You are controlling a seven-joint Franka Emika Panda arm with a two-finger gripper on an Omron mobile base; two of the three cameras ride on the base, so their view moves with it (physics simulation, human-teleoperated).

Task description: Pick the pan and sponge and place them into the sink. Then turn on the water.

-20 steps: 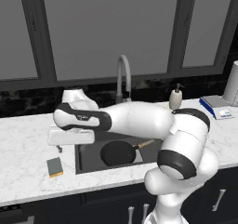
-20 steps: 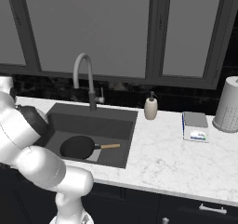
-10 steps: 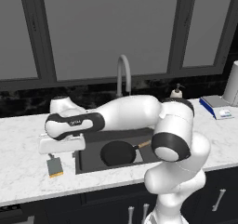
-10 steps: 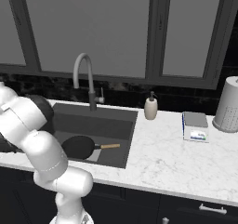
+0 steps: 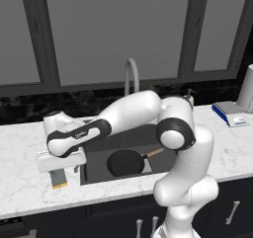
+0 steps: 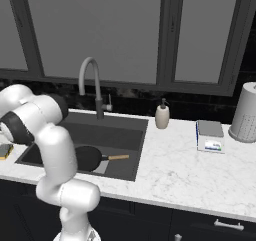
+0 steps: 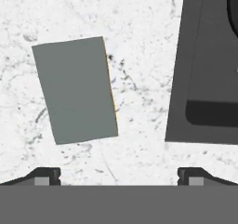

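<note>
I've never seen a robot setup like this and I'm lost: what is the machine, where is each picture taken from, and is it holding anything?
It is a white jointed arm on a base, in a rendered kitchen. Two cameras ride behind it, one to its left and one to its right, and show the same marble counter. The third looks straight down from the hand: the two dark tips at the bottom are its fingers, spread wide with nothing between them.

The hand hangs over the sponge, a small grey-green block on a yellow layer, lying on the counter left of the sink. The black pan with a wooden handle already lies in the sink. The arched faucet shows no water. A soap bottle stands beside the sink.
</note>
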